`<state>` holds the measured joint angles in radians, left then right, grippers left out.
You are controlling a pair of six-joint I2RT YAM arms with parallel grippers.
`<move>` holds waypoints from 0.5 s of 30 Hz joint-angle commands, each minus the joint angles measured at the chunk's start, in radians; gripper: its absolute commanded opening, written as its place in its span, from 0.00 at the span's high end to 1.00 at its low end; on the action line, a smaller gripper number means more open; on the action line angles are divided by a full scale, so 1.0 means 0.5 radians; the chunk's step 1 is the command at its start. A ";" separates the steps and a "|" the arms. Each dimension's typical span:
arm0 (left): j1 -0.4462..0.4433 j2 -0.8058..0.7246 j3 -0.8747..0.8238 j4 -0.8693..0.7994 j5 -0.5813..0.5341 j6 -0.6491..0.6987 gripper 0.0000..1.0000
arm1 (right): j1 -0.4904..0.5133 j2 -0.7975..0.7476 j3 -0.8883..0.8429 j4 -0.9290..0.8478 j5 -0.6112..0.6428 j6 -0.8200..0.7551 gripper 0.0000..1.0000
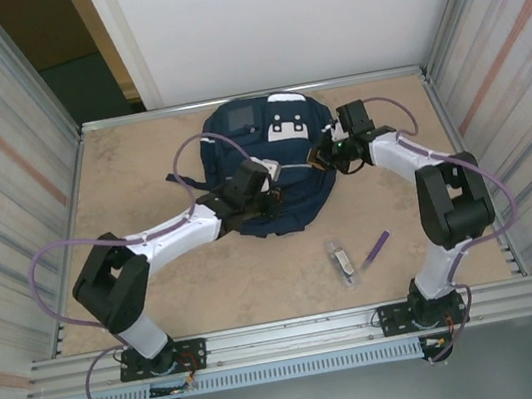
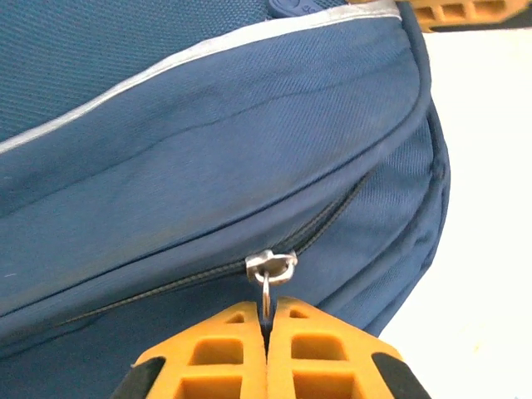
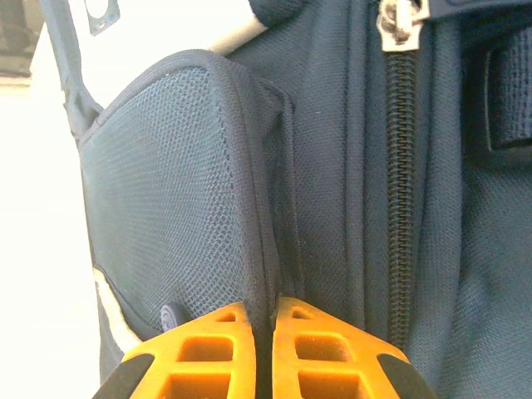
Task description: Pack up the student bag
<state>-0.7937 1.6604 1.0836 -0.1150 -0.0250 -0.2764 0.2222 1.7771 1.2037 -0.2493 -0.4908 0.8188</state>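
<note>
Jaws on zipper pull (image 2: pixel 270 268) (student bag (image 2: pixel 208 158))

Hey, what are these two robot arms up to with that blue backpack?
Both arms are on the navy student bag, which lies on the table. The left hand is pinched shut on the bag's metal zipper pull. The right hand is closed on a fold of the bag's fabric beside its mesh side pocket, seemingly to steady it. A purple pen and a small clear item lie nearer the arms, not yet packed.
</note>
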 commanded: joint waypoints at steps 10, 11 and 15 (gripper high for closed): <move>-0.164 0.469 0.655 0.242 0.257 0.134 1.00 | -0.267 -0.726 -0.392 -0.244 0.278 0.202 0.37; -0.186 0.531 0.744 0.234 0.259 0.140 1.00 | -0.265 -0.810 -0.475 -0.242 0.222 0.232 0.37; -0.249 0.656 0.931 0.268 0.250 0.105 1.00 | -0.266 -0.949 -0.616 -0.221 0.129 0.313 0.37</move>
<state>-0.8936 1.9881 1.4815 -0.0486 0.0628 -0.2325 0.0856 1.3048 0.9356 -0.3233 -0.4053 0.9173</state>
